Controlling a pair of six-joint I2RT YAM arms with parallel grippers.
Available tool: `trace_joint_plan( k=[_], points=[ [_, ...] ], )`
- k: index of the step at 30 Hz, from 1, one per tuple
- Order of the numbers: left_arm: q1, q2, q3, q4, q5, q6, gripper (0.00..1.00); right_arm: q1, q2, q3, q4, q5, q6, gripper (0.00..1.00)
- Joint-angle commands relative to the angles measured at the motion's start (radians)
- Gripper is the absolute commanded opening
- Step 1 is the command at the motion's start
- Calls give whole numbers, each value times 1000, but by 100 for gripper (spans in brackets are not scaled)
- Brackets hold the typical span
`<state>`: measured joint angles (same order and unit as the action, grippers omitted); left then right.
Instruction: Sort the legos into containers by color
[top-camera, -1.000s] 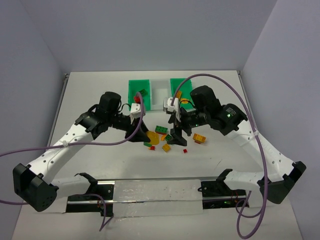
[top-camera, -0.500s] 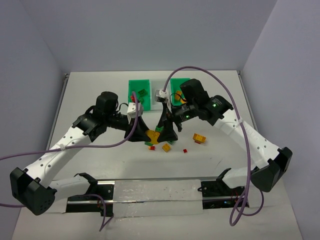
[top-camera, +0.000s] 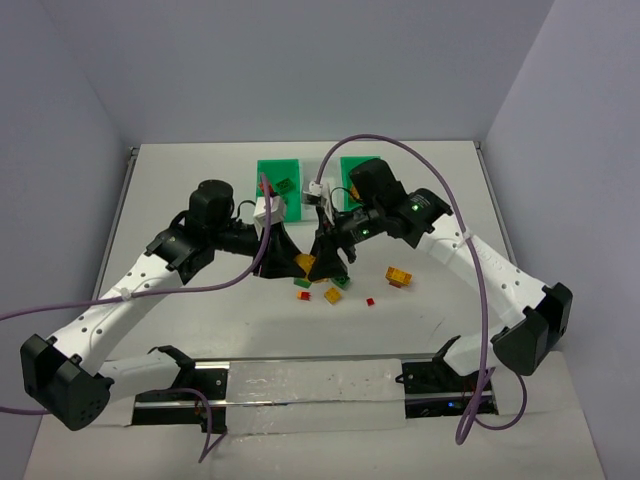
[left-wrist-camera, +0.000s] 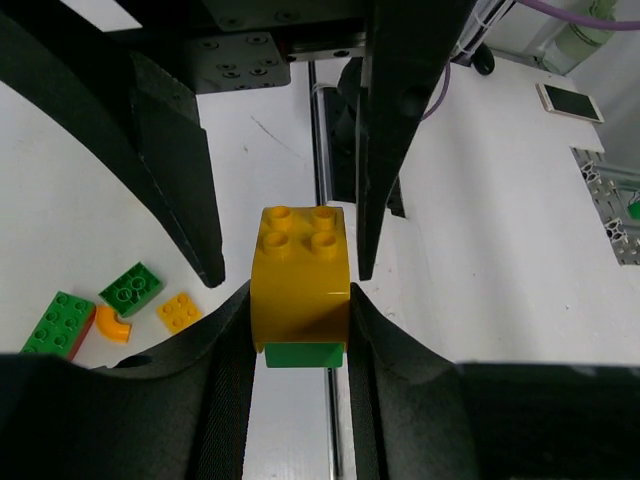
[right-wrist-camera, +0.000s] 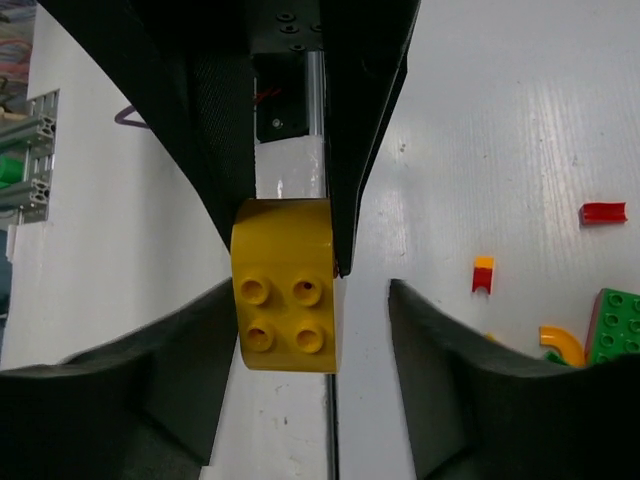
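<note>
A yellow half-disc lego (left-wrist-camera: 300, 270) with a green piece (left-wrist-camera: 305, 354) stuck under it is clamped in my left gripper (left-wrist-camera: 300, 330), held above the table (top-camera: 180, 200) centre (top-camera: 303, 262). My right gripper (right-wrist-camera: 310, 300) faces it from the other side and straddles the same yellow lego (right-wrist-camera: 285, 290). One of its fingers (right-wrist-camera: 190, 350) is against the lego and the other stands apart, so it is open. Loose legos lie below: orange (top-camera: 398, 277), yellow (top-camera: 332, 296), green (top-camera: 341, 281) and a red bit (top-camera: 370, 301). The containers stand behind: green (top-camera: 272, 172), white (top-camera: 322, 172), green (top-camera: 360, 168).
A green brick (top-camera: 285, 185) lies in the left green container. The left wrist view shows green bricks (left-wrist-camera: 58, 322), a small yellow one (left-wrist-camera: 179, 311) and an orange curved piece (left-wrist-camera: 113, 325). A metal rail (top-camera: 320, 375) runs along the near edge.
My right arm swung left to the yellow lego, and its jaws narrowed around it from wide open. The left gripper lifted slightly with the lego and kept its grip.
</note>
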<state>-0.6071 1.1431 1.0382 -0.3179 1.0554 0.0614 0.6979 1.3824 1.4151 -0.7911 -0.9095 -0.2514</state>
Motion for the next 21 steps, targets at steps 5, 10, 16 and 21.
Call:
trace_joint_plan(
  k=[5, 10, 16, 21],
  points=[
    [1, 0, 13, 59, 14, -38, 10, 6, 16, 66, 14, -29, -9, 13],
    [23, -25, -2, 33, -30, -50, 56, -26, 6, 65, 22, -31, 13, 0],
    [170, -81, -31, 87, 19, -177, 85, -178, 20, 80, 91, -145, 120, 0],
    [178, -67, -57, 245, 18, -354, 83, -198, 38, 76, 233, -220, 262, 0]
  ],
)
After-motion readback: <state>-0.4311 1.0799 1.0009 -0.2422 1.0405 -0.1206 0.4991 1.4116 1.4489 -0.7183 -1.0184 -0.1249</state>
